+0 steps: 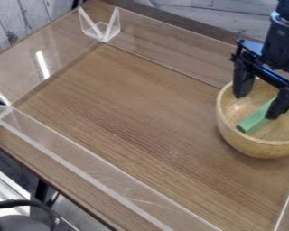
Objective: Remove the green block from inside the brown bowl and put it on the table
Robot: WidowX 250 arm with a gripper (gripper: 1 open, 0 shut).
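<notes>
The camera view looks down across a brown wood-grain tabletop (pixel 123 108) fenced by low, clear acrylic walls (pixel 75 176). At the right side sits a round, light tan wooden bowl (pixel 258 144) with thick walls and a pale inside. A long, thin, bright green rectangular block (pixel 263 118) lies inside it, slanting from the bowl's floor up toward the far right of the rim.

The black gripper (pixel 265 97) hangs over the bowl pointing downward, its two dark fingers (pixel 242 86) spread wide apart and pinching nothing. One finger reaches down over the bowl's left rim; the other comes down over the upper end of the green block, hiding part of it. Whether that finger touches the block I cannot tell.

In the far corner of the tabletop stands a small clear acrylic bracket (pixel 98 24), well apart from the bowl.
</notes>
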